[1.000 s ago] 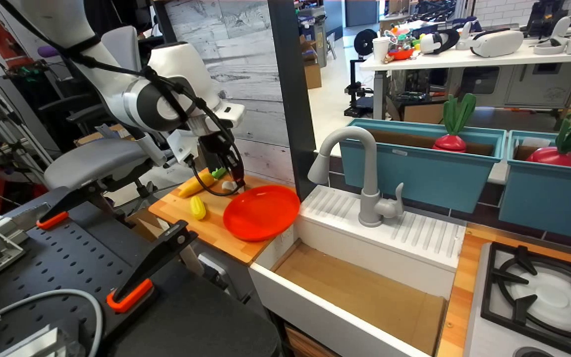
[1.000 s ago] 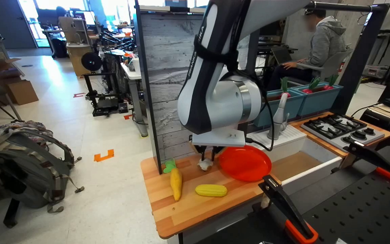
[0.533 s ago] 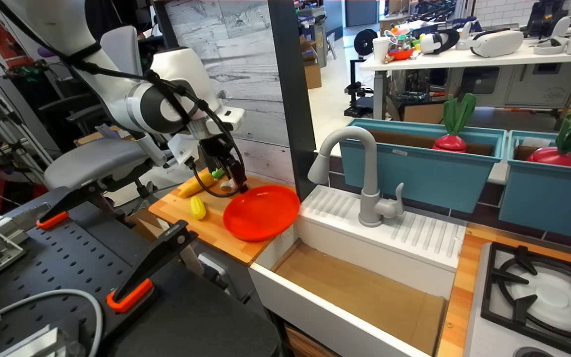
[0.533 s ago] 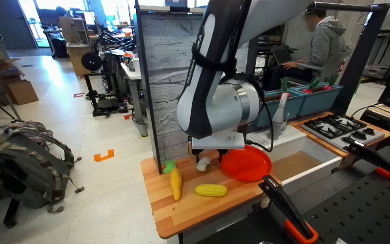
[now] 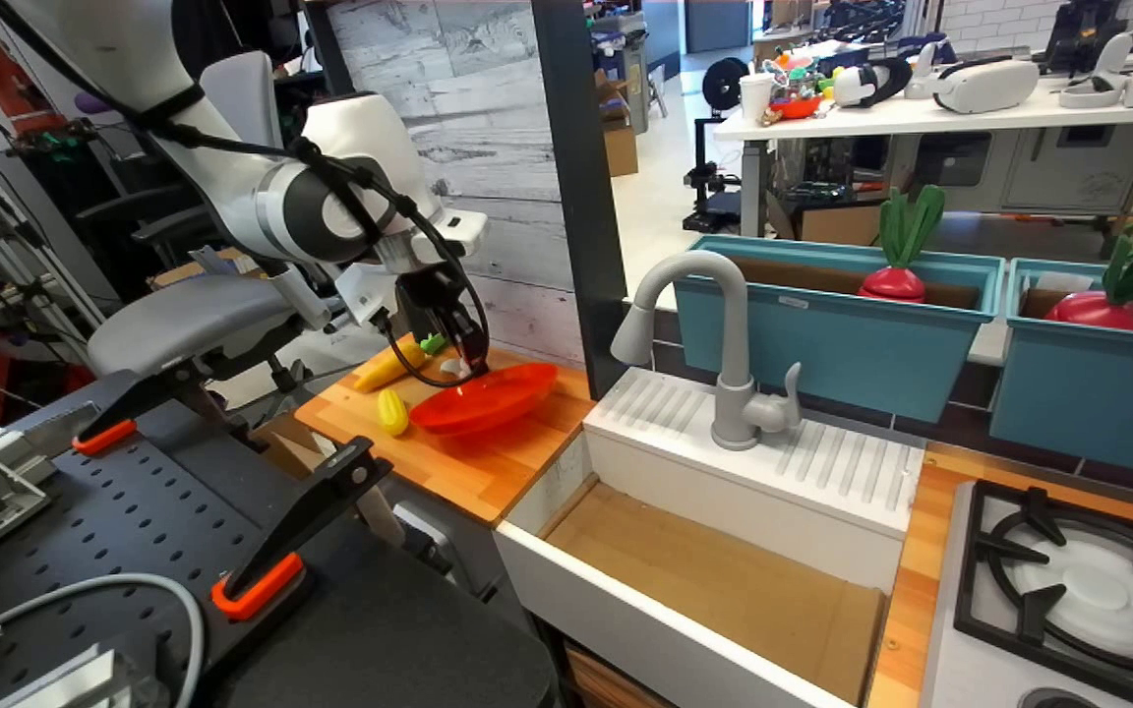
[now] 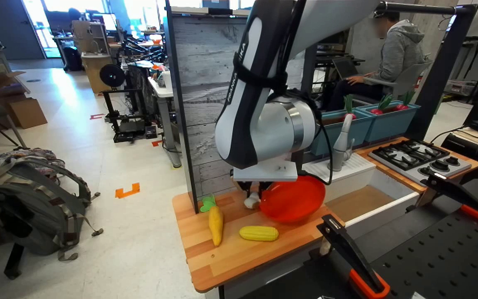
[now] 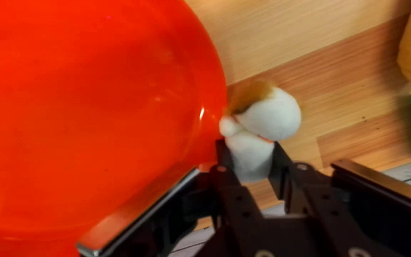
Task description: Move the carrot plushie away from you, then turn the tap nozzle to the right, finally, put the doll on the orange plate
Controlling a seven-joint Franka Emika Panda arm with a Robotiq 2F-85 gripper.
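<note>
Yellow corn (image 6: 258, 233) lies on the counter (image 6: 222, 265) (backpack (image 6: 40, 207) on the floor (image 6: 139, 249)).

The counter (image 6: 239, 268) is made from strips of light brown wood. On it lie a carrot plushie (image 6: 215, 226) with green leaves (image 6: 208, 203) and, near this, a yellow corn cob (image 6: 258, 233). Close to the corn cob there is the round orange plate (image 5: 483, 400), tilted, with one side raised. Across the white sink (image 5: 753, 510), the wooden surface carries a gas cooktop (image 6: 419, 158).
</note>
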